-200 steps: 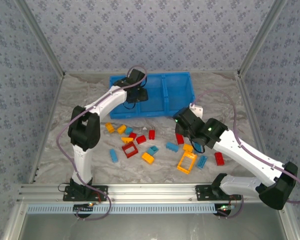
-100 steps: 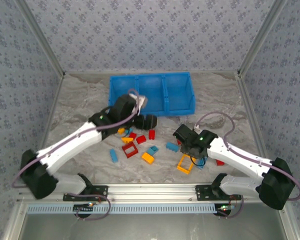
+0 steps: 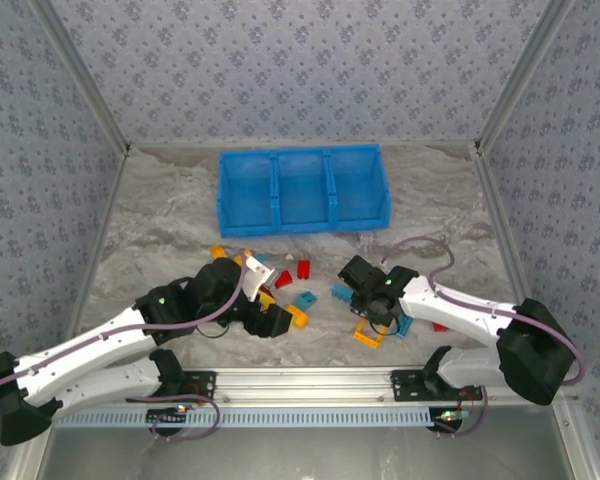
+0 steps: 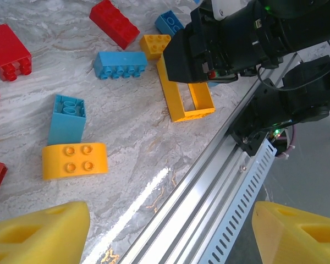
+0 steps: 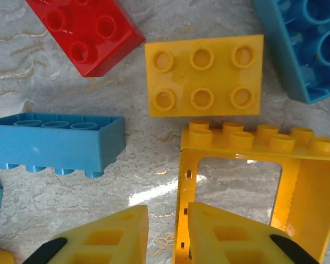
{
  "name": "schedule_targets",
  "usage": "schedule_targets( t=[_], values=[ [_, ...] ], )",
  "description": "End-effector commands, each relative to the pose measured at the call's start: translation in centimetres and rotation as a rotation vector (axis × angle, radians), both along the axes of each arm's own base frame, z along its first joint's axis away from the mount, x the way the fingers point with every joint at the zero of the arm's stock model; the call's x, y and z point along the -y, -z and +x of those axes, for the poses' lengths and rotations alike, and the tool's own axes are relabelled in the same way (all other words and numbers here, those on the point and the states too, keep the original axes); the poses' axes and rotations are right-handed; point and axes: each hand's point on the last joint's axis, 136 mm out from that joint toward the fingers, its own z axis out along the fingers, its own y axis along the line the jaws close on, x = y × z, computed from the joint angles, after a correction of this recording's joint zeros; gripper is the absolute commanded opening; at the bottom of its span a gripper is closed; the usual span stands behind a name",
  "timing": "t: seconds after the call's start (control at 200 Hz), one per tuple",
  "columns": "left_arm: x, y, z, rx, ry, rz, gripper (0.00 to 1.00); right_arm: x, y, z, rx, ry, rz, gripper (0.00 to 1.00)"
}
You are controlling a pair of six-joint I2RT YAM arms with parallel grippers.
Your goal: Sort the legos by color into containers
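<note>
Viewing by wrist, right claw (image 5: 166, 215) straddles orange frame (image 5: 247, 144) wall.

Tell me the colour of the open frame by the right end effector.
Yellow-orange frame, clearest in right wrist view.

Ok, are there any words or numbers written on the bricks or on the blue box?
No, there are no words or numbers to read.
The studs on the yellow brick look plain, even up close.
The blue bin has no label that I can see.
</note>
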Motion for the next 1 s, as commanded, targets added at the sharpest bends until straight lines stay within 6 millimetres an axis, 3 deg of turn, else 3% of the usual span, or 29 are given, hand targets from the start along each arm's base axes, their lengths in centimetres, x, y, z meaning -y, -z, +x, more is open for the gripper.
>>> schedule_targets(
  t=[0.0, 0.2, 0.38, 0.505, 0.61, 0.72, 0.809, 0.994],
  values=[
    [0.3, -0.6, 0.2, 0.008, -0.018, -0.036, 0.77, 0.1, 1.0, -0.6, -0.031, 0.023, -0.002, 0.25],
    [0.6, -0.8, -0.1, 0.005, 0.006, -0.049, 0.77, 0.2, 1.6, -0.6, -0.041, 0.033, -0.019, 0.16],
    [0.7, -1.0, -0.2, 0.006, 0.014, -0.053, 0.76, 0.4, 0.8, -0.1, -0.006, 0.022, -0.043, 0.04],
    [1.0, -2.1, 0.5, 0.034, -0.005, -0.067, 0.76, 0.6, -2.2, 0.8, 0.059, -0.011, -0.095, 0.0],
    [1.3, -4.0, 2.0, 0.087, -0.061, -0.082, 0.75, 0.9, -6.7, 2.5, 0.155, -0.055, -0.138, 0.0],
    [1.3, -5.7, 5.0, 0.16, -0.19, -0.059, 0.75, 0.4, -11.6, 6.8, 0.28, -0.16, -0.149, 0.0],
    [1.4, -6.7, 7.6, 0.214, -0.301, -0.023, 0.75, -0.6, -15.4, 11.9, 0.378, -0.269, -0.139, 0.0],
    [3.2, -9.0, 13.0, 0.243, -0.451, -0.038, 0.75, -1.5, -17.0, 21.6, 0.442, -0.463, -0.195, 0.0]
  ],
)
